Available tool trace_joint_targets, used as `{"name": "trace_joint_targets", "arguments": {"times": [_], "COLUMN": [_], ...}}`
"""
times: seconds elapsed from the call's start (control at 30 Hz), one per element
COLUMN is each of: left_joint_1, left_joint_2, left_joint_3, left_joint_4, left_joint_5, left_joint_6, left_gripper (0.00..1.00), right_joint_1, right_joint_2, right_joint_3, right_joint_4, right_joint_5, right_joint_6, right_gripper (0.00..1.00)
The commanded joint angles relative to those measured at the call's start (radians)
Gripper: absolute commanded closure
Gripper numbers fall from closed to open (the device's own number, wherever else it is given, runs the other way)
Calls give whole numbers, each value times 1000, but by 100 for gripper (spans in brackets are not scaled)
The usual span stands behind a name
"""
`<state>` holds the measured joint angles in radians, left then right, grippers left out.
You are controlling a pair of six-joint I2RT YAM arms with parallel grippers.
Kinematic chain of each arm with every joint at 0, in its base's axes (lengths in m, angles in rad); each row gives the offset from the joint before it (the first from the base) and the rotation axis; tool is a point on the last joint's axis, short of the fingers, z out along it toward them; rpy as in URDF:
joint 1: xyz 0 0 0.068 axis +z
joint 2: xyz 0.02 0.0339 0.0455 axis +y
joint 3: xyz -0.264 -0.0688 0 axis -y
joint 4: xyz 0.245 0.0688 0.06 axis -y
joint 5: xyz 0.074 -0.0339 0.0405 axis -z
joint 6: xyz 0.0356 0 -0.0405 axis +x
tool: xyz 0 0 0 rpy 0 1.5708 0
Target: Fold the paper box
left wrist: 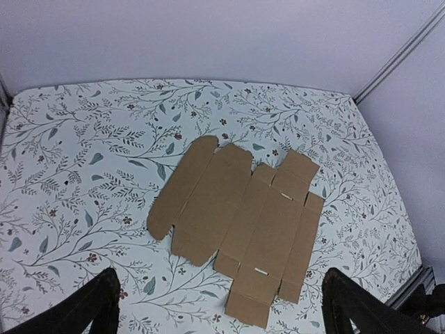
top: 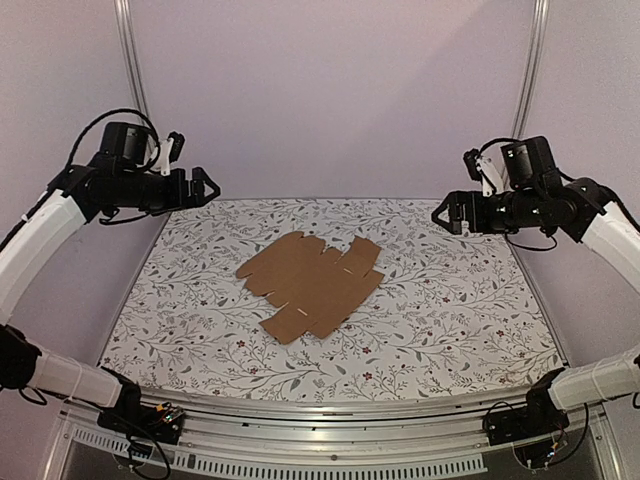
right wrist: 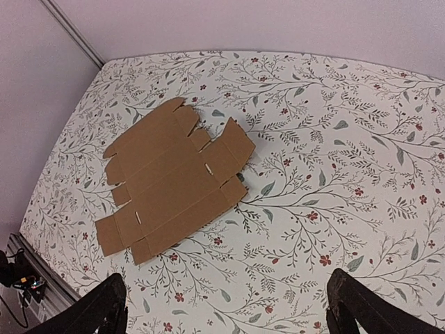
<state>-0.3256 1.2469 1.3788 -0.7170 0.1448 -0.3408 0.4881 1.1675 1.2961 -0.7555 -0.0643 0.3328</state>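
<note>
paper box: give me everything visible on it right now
The paper box is an unfolded die-cut sheet of plain brown corrugated cardboard, unprinted, with flaps, rounded tabs and small slits. It lies flat, skewed diagonally, near the middle of the floral-patterned table. Only the table touches it; nothing is folded yet.

paper box (top: 312, 283) flat, unfolded on table (top: 450, 320); both tools raised, jaws apart.
</note>
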Motion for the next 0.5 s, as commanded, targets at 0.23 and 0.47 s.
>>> {"name": "trace_joint_targets", "arguments": {"times": [0.23,0.47], "left_joint_1": [-105,-177], "left_joint_2": [93,129], "left_joint_3": [-102,-124], "left_joint_4": [-88,-80], "left_joint_5": [-54,-63], "left_joint_6": [-188,-236], "left_gripper": [2,3], "right_joint_1": [77,83], "right_joint_2": [294,416], "right_joint_3": [-55,-175], "right_joint_4": [66,281], "right_joint_5": [-111,-263], "right_joint_6": [264,403], "right_gripper": [5,8]}}
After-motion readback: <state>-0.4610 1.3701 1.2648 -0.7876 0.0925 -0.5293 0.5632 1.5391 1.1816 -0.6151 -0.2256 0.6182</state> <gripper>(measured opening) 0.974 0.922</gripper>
